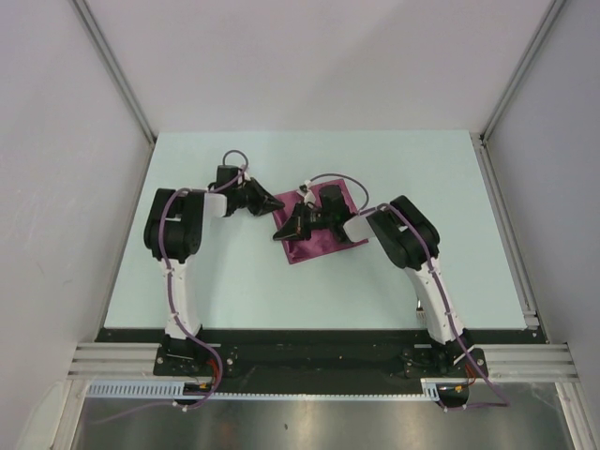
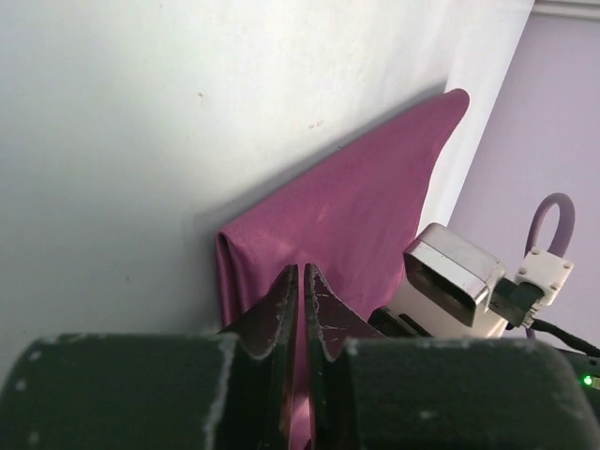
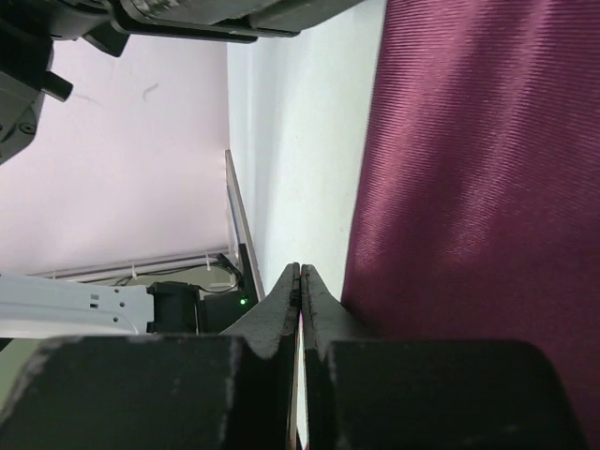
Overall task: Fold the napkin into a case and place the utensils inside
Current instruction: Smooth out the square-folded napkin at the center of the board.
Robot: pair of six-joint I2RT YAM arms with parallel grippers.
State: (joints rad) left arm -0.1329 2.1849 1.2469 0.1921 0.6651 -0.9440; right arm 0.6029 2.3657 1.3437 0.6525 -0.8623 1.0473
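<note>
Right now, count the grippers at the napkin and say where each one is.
2. The left gripper pinches the napkin's far-left corner; the right gripper sits shut at its left edge. No others in view.

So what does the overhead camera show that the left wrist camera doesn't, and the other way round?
Only the overhead view shows the whole left arm and right arm, the right end effector, and the full outline of the plum-magenta cloth napkin. Only the left wrist view shows, close up, the left end effector pinched on the napkin's doubled, folded edge. Both show the napkin lying on the pale green table.
</note>
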